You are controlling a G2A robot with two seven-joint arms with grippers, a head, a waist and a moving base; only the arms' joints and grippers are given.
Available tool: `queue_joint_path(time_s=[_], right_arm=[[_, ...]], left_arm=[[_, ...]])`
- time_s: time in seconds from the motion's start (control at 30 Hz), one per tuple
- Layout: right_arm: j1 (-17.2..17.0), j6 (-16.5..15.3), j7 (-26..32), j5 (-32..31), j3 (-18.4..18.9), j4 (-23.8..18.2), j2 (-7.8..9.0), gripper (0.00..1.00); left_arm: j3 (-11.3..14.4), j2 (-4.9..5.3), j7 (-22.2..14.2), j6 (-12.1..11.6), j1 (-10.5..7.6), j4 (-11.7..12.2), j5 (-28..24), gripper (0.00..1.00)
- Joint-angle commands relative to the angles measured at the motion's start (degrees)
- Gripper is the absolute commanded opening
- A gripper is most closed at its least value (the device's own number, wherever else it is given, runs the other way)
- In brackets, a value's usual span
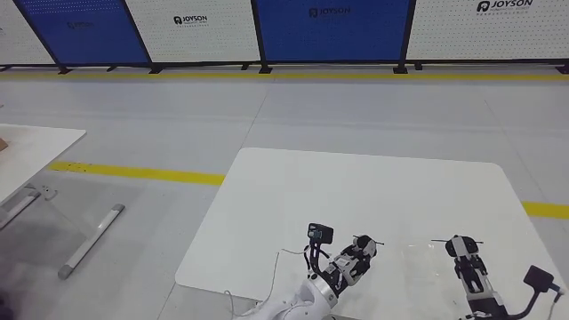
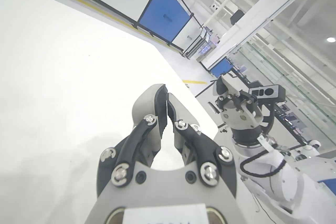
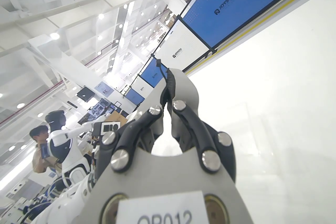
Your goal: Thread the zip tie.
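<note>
My right gripper [image 3: 169, 83] is shut on a thin black zip tie [image 3: 160, 66], whose short end sticks out past the fingertips. In the top view this gripper [image 1: 457, 246] hovers over the near right part of the white table [image 1: 356, 187], and a thin dark line crosses its tip. My left gripper [image 2: 167, 97] is shut, pads pressed together, with a thin dark zip tie between them. From above it [image 1: 362, 246] sits near the table's front edge, left of the right gripper, with a short dark line at its tip. The right gripper [image 2: 227, 88] also appears beyond the table corner in the left wrist view.
A faint clear container [image 1: 418, 260] lies on the table between the two grippers. Another white table [image 1: 27, 151] stands at the far left. Blue and white panel walls [image 1: 329, 9] line the back, across a wide floor.
</note>
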Motion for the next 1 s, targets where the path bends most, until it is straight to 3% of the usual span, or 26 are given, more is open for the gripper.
queue_joint_path(time_s=[0.0, 0.13, 0.3, 0.43, 0.73, 0.97], right_arm=[[0.0, 0.0, 0.0, 0.0, 0.0, 0.0, 0.0, 0.0], [0.12, 0.0, 0.27, -0.01, -0.22, -0.35, -0.1, 0.0], [-0.93, 0.0, 0.21, -1.54, -3.16, -2.9, -0.46, 0.0], [0.22, 0.0, -3.5, -3.96, -5.93, -0.96, -0.89, 0.0], [0.36, 0.0, -3.68, -3.97, -6.09, -0.75, -0.92, 0.0], [1.56, 0.0, -1.5, 2.22, -6.93, 0.64, -1.46, 0.0]], left_arm=[[0.0, 0.0, 0.03, 0.0, 0.0, -0.02, -0.03, 0.0], [0.0, 0.0, 0.03, 0.0, 0.0, -0.02, -0.03, 0.0], [0.0, 0.0, 0.03, 0.0, 0.0, -0.02, -0.03, 0.0], [0.0, 0.0, 0.03, 0.0, 0.0, -0.02, -0.03, 0.0], [0.0, 0.0, 0.03, 0.0, 0.0, -0.02, -0.03, 0.0], [0.0, 0.0, 0.03, 0.0, 0.0, -0.02, -0.03, 0.0]])
